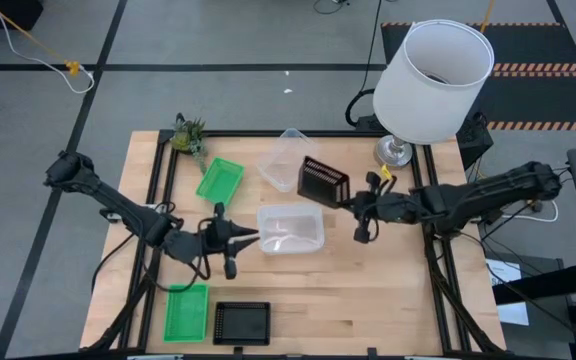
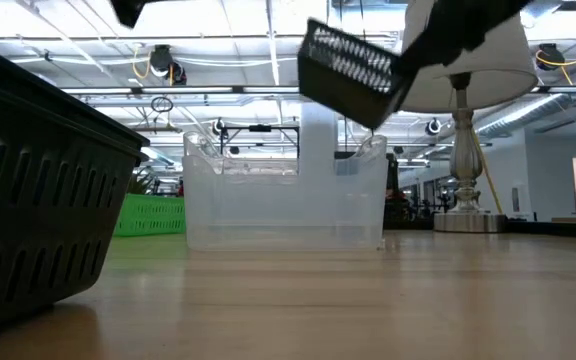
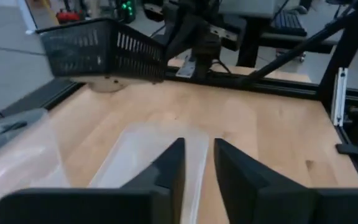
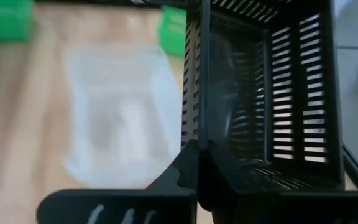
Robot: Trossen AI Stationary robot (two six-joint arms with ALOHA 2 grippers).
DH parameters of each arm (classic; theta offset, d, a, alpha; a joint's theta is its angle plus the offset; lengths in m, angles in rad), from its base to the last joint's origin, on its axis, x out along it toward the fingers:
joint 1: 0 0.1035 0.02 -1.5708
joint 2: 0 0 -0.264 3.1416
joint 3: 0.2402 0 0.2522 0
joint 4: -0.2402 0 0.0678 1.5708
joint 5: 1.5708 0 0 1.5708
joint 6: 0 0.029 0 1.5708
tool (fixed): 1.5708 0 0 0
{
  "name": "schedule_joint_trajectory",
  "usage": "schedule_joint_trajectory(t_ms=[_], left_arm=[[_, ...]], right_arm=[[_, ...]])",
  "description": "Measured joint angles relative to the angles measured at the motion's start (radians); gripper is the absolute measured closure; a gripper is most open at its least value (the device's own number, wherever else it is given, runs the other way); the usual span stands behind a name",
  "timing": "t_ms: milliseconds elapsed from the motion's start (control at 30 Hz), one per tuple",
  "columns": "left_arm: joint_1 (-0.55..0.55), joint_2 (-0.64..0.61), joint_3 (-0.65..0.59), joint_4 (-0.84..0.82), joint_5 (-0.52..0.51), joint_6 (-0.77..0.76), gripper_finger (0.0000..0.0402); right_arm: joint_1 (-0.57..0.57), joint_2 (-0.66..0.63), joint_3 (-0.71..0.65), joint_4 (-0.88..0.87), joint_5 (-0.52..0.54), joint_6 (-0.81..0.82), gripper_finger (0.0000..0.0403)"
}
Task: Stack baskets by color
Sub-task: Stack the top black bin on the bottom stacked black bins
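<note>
My right gripper (image 1: 352, 203) is shut on a black slatted basket (image 1: 323, 180), which hangs tilted in the air (image 2: 350, 68) above the table's middle. Below and left of it a clear basket (image 1: 290, 228) stands flat on its bottom (image 2: 283, 195). My left gripper (image 1: 254, 238) points at that clear basket's left end. Its fingers are a narrow gap apart (image 3: 197, 168), well above the clear rim. They do not touch it. My right gripper pinches one wall of the black basket at its rim (image 4: 197, 134), one finger inside the basket and one outside. The fingers reach in from the table's right, slanting a little down. The basket is lifted clear of the table and tilted.
A second clear basket (image 1: 284, 160) lies at the far middle, with a green basket (image 1: 219, 178) to its left. Another green basket (image 1: 186, 312) and a black one (image 1: 241, 322) sit by the near edge. A white lamp (image 1: 433, 70) and small plant (image 1: 188, 135) stand at the back.
</note>
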Motion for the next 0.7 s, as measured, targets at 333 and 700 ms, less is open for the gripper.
schedule_joint_trajectory(t_ms=[333, 700], left_arm=[[-0.033, 0.271, 0.427, -0.185, -0.078, 0.165, 0.0189], [-0.046, 0.528, 0.781, -0.597, -0.127, 0.154, 0.0174]], right_arm=[[0.142, 0.2, 0.212, -0.103, 0.05, 0.029, 0.0399], [0.229, 0.487, 0.486, -0.24, 0.048, -0.055, 0.0398]])
